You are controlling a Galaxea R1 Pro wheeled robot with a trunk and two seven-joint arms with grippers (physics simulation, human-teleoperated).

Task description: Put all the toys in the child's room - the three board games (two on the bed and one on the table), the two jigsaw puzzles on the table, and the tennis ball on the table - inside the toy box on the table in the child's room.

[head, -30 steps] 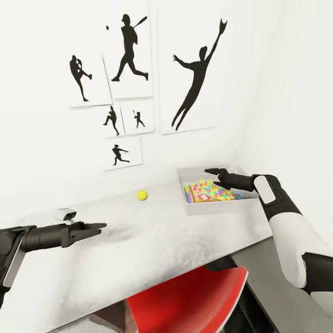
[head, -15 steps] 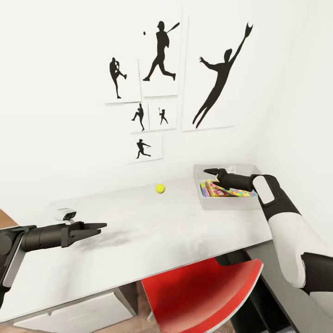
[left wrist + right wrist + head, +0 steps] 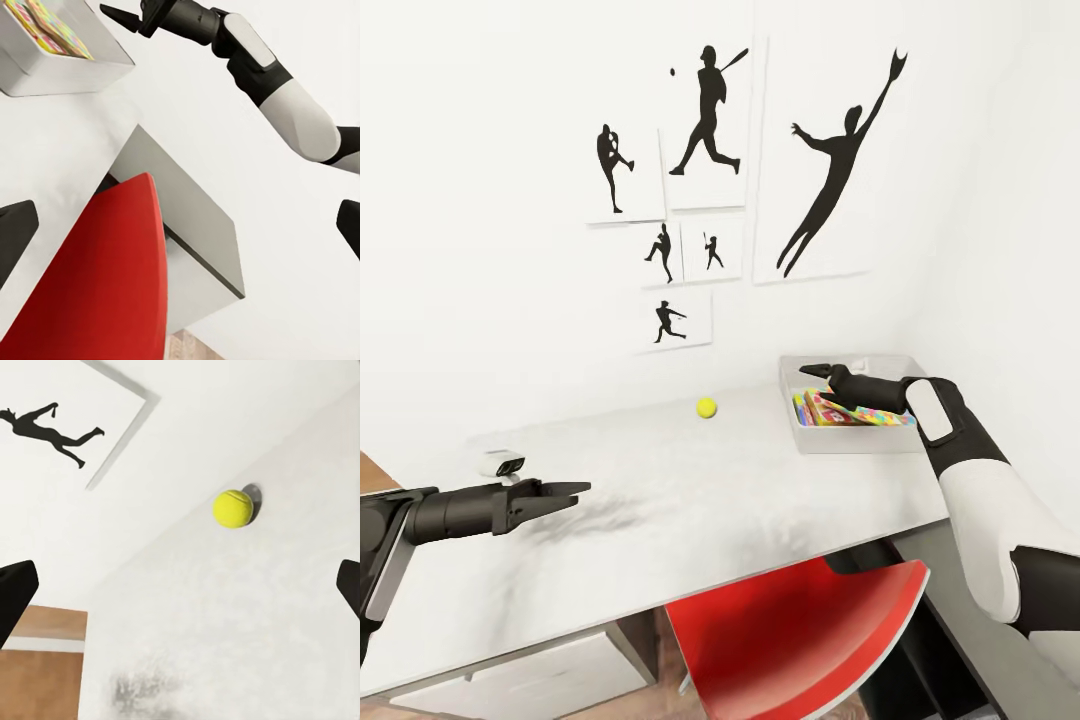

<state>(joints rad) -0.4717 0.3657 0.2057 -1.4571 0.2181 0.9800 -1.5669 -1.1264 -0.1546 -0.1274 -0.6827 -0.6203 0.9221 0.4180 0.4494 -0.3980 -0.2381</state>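
Right gripper (image 3: 812,371) parked over shallow pale grey toy box (image 3: 840,445), fingers spread, nothing held. I judge it lined up toward small yellow tennis ball (image 3: 706,407) resting alone on mottled grey-white table (image 3: 690,500), near wall. Bright multicoloured puzzle and game boxes (image 3: 850,412) lie inside box. Left gripper (image 3: 565,490) hovers low over table's near side, fingers spread, empty, clear of work.

The tabletop (image 3: 760,500) is light mottled grey-white. On it lie a yellow tennis ball (image 3: 706,407) near the wall and the pale grey toy box (image 3: 840,442) at the right end. A small white device (image 3: 503,463) sits on the left gripper's wrist.
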